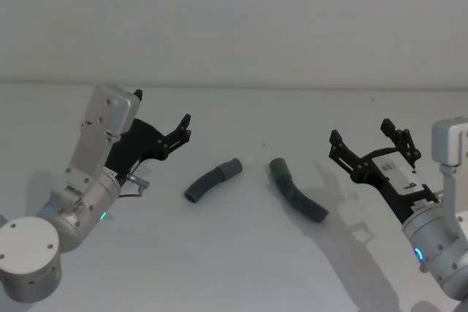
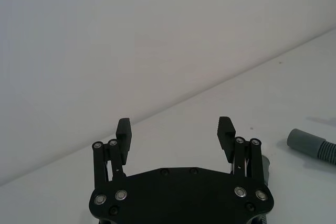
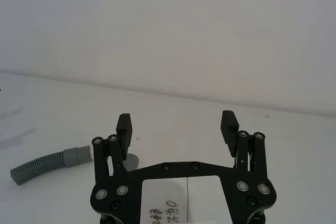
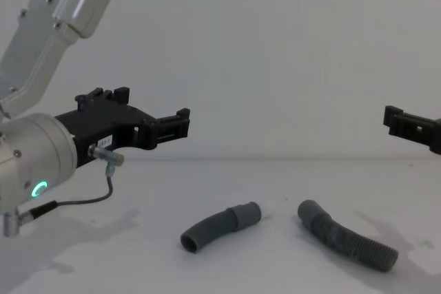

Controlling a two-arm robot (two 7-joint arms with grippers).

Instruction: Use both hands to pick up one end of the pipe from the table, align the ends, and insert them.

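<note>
Head view: high, facing forward and down onto the table (image 1: 241, 268); chest view: low, side-on, nearer; both share the shorter hose (image 1: 213, 180) and longer hose (image 1: 297, 193); wrist views: close behind left gripper (image 2: 175, 128), right gripper (image 3: 177, 123), facing the wall (image 2: 131, 35).

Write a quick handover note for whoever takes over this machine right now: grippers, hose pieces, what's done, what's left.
Left gripper: open, empty, held above the table, left of the hoses.
Right gripper: open, empty, held up on their right.
Shorter hose and longer hose lie on the table between them, cuffed ends near each other, not touching.
Done: nothing grasped.
To do: pick up both, align the ends, insert.
</note>
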